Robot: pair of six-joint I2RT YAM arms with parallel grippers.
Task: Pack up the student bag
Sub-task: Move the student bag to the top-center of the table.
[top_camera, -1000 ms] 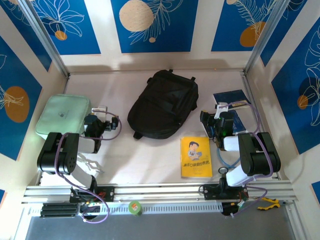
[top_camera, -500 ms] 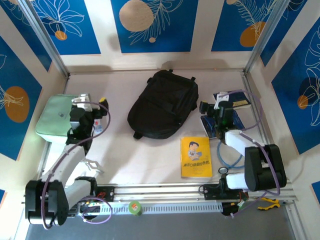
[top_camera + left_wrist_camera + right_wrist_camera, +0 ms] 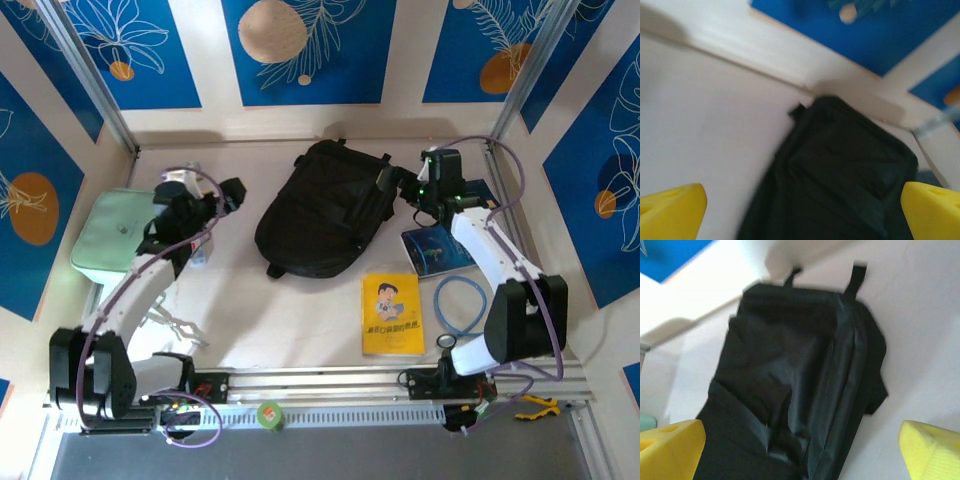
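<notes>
Near the table's [image 3: 290, 310] far edge both arms are pointing at the student bag [image 3: 325, 210], left gripper [image 3: 232, 194] and right gripper [image 3: 398, 186] gaping wide, empty.

I read the student bag [image 3: 325, 210] as plain black, centre. Left bag [image 3: 105, 240] is pale mint green. Near-right booklet [image 3: 392, 314] is yellow with a cartoon figure, book [image 3: 437, 248] beyond it dark blue, cable loop [image 3: 460, 305] light blue. Wall panels [image 3: 310, 50]: blue, white leaf outlines, tan discs. Left fingertips [image 3: 672, 207] and right fingertips [image 3: 670, 447] are yellow.
</notes>
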